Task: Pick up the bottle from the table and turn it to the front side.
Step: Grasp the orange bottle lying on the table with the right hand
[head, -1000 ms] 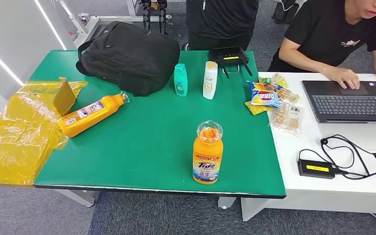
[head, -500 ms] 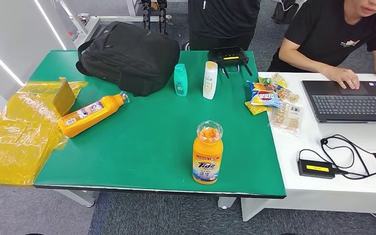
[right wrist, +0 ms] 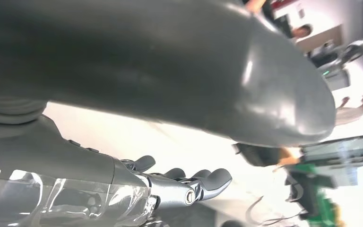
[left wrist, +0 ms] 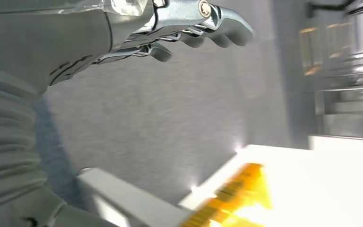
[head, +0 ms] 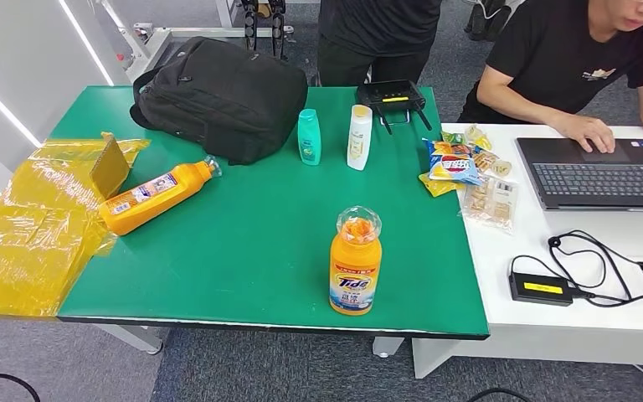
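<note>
On green table [head: 251, 234] | orange Tide bottle [head: 355, 266] upright | left robot hand [left wrist: 137, 33] released, holding nothing | right robot hand [right wrist: 137, 182] likewise

A bottle [head: 356, 262] stands near the front edge of the table [head: 251, 243], another bottle [head: 156, 197] lies to its left, and a backpack [head: 222, 95] sits behind.

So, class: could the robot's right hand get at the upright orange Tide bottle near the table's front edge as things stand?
Probably yes. The Tide bottle stands alone on bare green table, nothing crowding it, and the right hand holds nothing, fingers apart.
</note>
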`<action>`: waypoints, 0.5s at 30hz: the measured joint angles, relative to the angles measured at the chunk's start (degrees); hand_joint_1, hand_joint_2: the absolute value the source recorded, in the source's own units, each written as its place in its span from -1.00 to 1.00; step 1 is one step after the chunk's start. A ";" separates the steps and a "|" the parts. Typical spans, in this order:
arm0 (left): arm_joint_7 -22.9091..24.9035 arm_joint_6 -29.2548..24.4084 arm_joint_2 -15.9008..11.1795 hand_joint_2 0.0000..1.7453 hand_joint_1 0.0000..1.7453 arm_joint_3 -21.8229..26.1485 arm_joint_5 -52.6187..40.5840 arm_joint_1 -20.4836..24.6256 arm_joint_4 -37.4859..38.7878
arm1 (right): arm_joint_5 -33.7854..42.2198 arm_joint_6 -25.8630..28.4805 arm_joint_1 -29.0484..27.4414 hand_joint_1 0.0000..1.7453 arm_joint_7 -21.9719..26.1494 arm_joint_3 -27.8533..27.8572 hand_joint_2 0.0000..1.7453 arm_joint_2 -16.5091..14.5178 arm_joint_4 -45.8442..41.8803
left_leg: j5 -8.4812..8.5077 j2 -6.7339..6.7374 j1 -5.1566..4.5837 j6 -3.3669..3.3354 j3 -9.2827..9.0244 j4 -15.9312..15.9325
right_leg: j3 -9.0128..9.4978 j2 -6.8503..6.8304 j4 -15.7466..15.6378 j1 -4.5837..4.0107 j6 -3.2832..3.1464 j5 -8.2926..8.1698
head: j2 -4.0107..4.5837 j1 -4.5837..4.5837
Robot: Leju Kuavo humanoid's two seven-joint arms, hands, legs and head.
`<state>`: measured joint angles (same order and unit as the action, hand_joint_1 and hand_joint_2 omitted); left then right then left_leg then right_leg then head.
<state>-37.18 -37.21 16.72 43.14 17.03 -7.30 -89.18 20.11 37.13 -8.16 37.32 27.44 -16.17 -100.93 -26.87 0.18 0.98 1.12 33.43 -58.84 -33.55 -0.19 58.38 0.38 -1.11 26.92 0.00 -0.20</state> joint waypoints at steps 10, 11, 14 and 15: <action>-1.09 -0.16 0.64 -1.00 -1.00 -11.61 -7.70 -1.89 -9.33 | -8.16 0.63 1.36 -1.00 -2.42 -5.97 1.00 0.61 -2.70 | 0.02 0.00 0.00 0.00 0.00 0.00 | 0.04 -0.01 0.00 0.00 -0.01 -0.02 | 0.00 -0.01; -1.09 -0.07 0.58 -1.00 -1.00 -13.02 -8.41 -1.95 -9.64 | -8.99 0.50 1.82 -1.00 -2.95 -6.76 1.00 0.81 -2.60 | 0.02 0.00 0.00 0.00 -0.01 -0.01 | 0.04 -0.01 0.00 0.00 -0.01 -0.03 | 0.00 -0.01; -1.09 0.09 0.40 -1.00 -1.00 -17.28 -10.55 -2.16 -10.33 | -11.39 0.02 3.29 -1.00 -4.51 -9.12 1.00 1.64 -2.14 | 0.03 -0.01 0.00 0.00 -0.03 -0.02 | 0.04 -0.01 0.00 0.00 -0.01 -0.03 | 0.00 0.00; -1.09 0.14 0.35 -1.00 -1.00 -18.67 -11.26 -2.23 -10.52 | -12.18 -0.15 3.78 -1.00 -5.04 -9.90 1.00 1.97 -1.96 | 0.03 -0.01 0.00 0.00 -0.03 -0.02 | 0.04 -0.01 0.00 0.00 -0.01 -0.03 | 0.00 0.00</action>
<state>-38.27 -37.07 17.07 24.47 5.76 -9.53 -99.71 7.93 36.98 -4.38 32.28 17.54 -14.20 -102.89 -26.84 0.17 0.98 1.11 33.40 -58.86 -33.51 -0.21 58.38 0.39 -1.12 26.89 0.00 -0.20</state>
